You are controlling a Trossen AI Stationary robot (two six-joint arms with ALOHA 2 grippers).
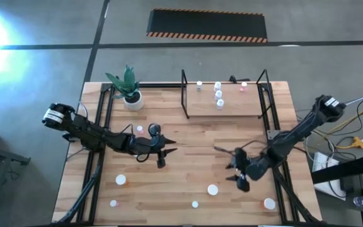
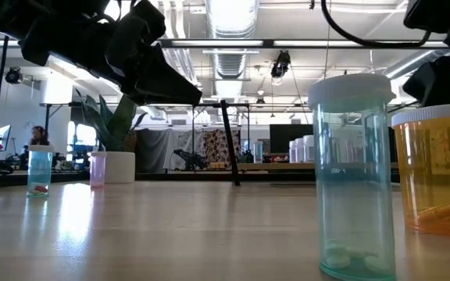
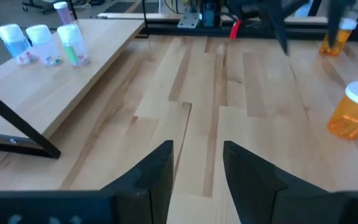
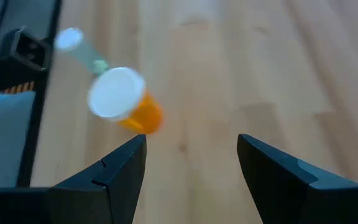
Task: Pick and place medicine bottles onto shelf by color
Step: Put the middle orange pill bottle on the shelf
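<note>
Several medicine bottles (image 1: pixel 219 94) stand on the shelf (image 1: pixel 232 108), a light-wood board in a black frame at the table's far side; the left wrist view shows a blue, a white and a pink one (image 3: pixel 64 12). Others stand scattered on the near half of the table. My right gripper (image 1: pixel 239 178) hovers open at the near right, aimed at a wide orange bottle (image 4: pixel 129 106) with a white cap and a thin green bottle (image 4: pixel 79 46) beyond it. My left gripper (image 1: pixel 164 154) hangs open over the middle of the table, nothing between its fingers (image 3: pixel 197 174).
A white pot with a green plant (image 1: pixel 130 91) stands at the far left. Black rails (image 1: pixel 99 120) run along the table's left and right sides. Loose bottles stand near the front edge (image 1: pixel 121 180), (image 1: pixel 269 203). Bare wood (image 1: pixel 194 135) lies between the grippers and the shelf.
</note>
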